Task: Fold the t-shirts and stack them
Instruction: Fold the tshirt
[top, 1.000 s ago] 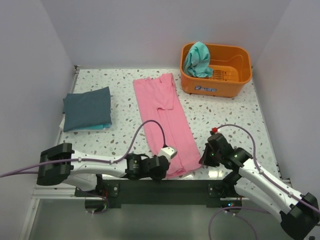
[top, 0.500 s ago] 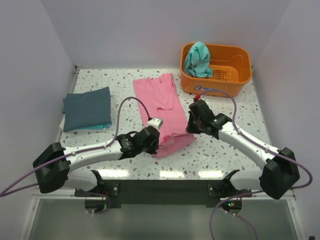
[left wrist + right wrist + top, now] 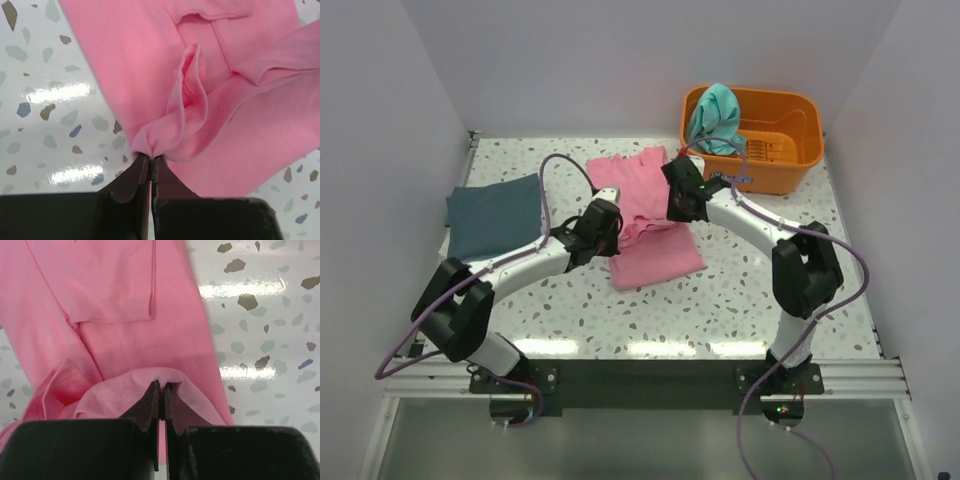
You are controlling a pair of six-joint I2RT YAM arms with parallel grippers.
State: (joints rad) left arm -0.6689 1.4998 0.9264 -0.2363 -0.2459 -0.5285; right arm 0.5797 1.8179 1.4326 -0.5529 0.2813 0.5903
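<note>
The pink t-shirt (image 3: 655,255) lies mid-table, its near half doubled back over the far half. My left gripper (image 3: 611,207) is shut on the shirt's hem at its left side; the left wrist view shows the pinched pink cloth (image 3: 170,135) at my fingertips (image 3: 141,167). My right gripper (image 3: 680,193) is shut on the hem at the right side; the pink fold (image 3: 150,380) shows there. The folded slate blue-grey t-shirt (image 3: 495,215) lies at the left with a teal edge under it. Another teal t-shirt (image 3: 716,118) hangs in the orange basket.
The orange basket (image 3: 790,160) stands at the back right. White walls close in the table on the left, right and back. The purple cables loop above both arms.
Both grippers have carried the pink shirt's near hem from the table's front edge toward the back, folding the shirt in half over itself.
</note>
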